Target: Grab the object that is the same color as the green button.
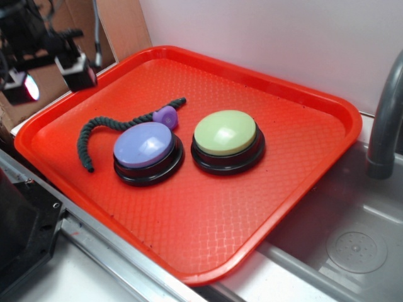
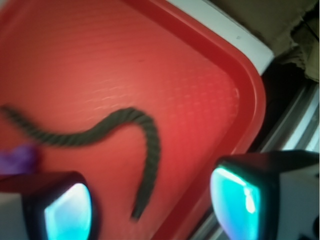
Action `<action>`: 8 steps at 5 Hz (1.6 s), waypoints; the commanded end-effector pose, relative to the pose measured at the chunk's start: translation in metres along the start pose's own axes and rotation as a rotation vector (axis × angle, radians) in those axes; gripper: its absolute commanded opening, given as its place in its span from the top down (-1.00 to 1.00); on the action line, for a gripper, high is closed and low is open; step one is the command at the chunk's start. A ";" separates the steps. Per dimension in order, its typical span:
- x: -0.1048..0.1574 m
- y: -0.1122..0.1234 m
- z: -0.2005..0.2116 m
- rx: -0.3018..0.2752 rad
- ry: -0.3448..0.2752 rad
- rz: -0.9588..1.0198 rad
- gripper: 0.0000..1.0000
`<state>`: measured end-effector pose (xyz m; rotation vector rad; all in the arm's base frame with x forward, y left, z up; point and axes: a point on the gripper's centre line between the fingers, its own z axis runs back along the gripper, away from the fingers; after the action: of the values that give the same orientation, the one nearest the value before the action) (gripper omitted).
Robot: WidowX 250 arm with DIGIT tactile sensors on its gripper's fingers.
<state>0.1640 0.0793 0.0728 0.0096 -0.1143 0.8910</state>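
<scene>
A dark green twisted rope cord (image 1: pixel 94 132) lies curved on the left part of the red tray (image 1: pixel 296 119), with a purple knob (image 1: pixel 166 116) at its far end. The pale yellow-green dome button (image 1: pixel 225 133) on a black base sits at the tray's middle. My gripper (image 1: pixel 53 75) is open and empty, held above the tray's left rim, apart from the cord. In the wrist view the cord (image 2: pixel 145 140) curves below me, its loose end between my open fingers (image 2: pixel 67 212), and the knob (image 2: pixel 20 159) shows at the left edge.
A purple-blue dome button (image 1: pixel 145 146) on a black base stands left of the green one, touching the knob. A metal sink (image 1: pixel 352 245) and grey faucet (image 1: pixel 387 107) lie right of the tray. Cardboard (image 1: pixel 126 25) stands behind the tray's back left.
</scene>
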 end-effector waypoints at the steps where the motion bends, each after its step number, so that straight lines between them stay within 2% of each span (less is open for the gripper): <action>1: 0.005 0.010 -0.039 0.012 0.002 0.057 -1.00; 3: 0.002 0.017 -0.068 -0.005 -0.002 0.054 -1.00; 4: 0.001 0.014 -0.073 0.006 -0.032 0.080 -1.00; 5: 0.001 0.016 -0.075 0.015 -0.056 0.113 1.00; 8: 0.006 0.011 -0.071 0.026 -0.069 0.073 1.00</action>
<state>0.1716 0.0910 0.0000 0.0540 -0.1591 0.9633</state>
